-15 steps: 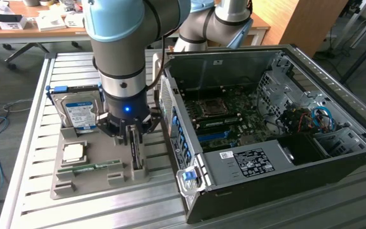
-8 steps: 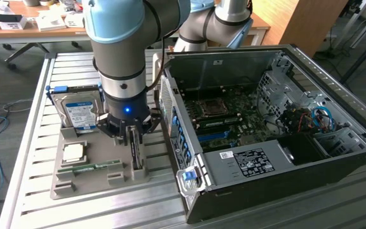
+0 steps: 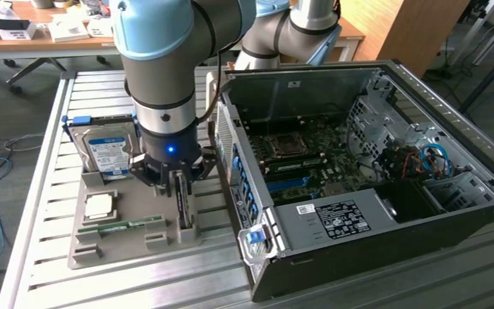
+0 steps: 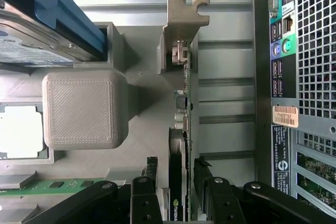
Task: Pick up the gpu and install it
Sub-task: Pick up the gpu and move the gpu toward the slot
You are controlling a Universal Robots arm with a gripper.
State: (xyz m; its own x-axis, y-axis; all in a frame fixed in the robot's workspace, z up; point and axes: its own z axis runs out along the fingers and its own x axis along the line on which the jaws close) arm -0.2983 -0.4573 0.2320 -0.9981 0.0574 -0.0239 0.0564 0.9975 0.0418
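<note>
The gripper hung low over the grey tray. Its fingers were narrowly apart on either side of the gpu, with small gaps showing, so it was not clamped. The gpu stood on edge in the tray's slot, near the open case on the exterior view's right. The drive stood at the tray's far end.

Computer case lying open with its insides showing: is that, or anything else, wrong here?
Nothing stands out. The computer case looks opened on purpose, nothing spilled. The gpu stands straight on edge in the grey holder, with the gripper astride it.
</note>
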